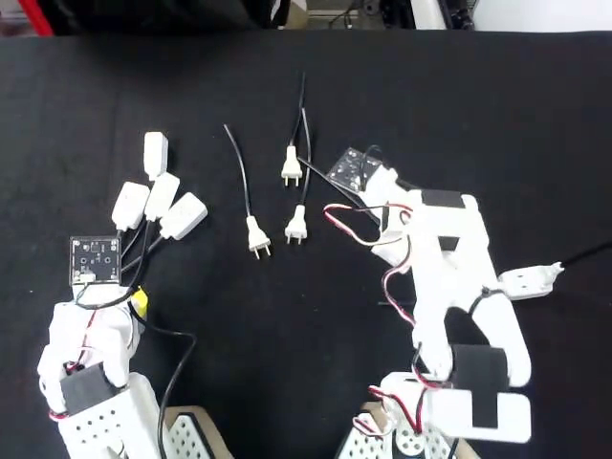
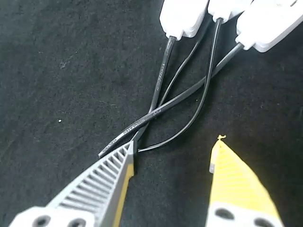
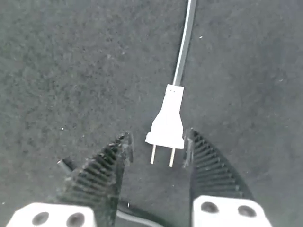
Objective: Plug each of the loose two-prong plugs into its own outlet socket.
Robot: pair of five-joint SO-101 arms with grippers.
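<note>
- Two-prong plugs, three white ones on black cords, lie loose near the middle of the black tabletop (image 1: 497,96), with none in a socket.
- An upper plug (image 1: 292,164) has a lower plug (image 1: 296,226) at its 6 o'clock, and a third plug (image 1: 257,236) lies just beside the lower one at 9 o'clock.
- All three point their prongs toward 6 o'clock, and their cords run off toward 12 o'clock.
- Four white outlet sockets (image 1: 163,194) cluster at 9 o'clock from the plugs, with their black cords (image 2: 161,80) crossing one another toward 6 o'clock.
- The left hand (image 2: 174,143) is spread wide above those crossed cords and holds nothing; its grey finger tip is at the cords, its yellow one apart.
- In the high view the left arm (image 1: 91,392) rises from the 7 o'clock corner, and its yellow finger (image 1: 141,301) sits at 6 o'clock from the sockets.
- The right hand (image 3: 157,137) is open, its two dark fingers straddling one plug (image 3: 166,120) that lies flat with prongs toward the wrist; it is none of those three but a fourth.
- The right arm (image 1: 449,277) reaches in from 5 o'clock, and its wrist is at 3 o'clock from the upper plug.
</note>
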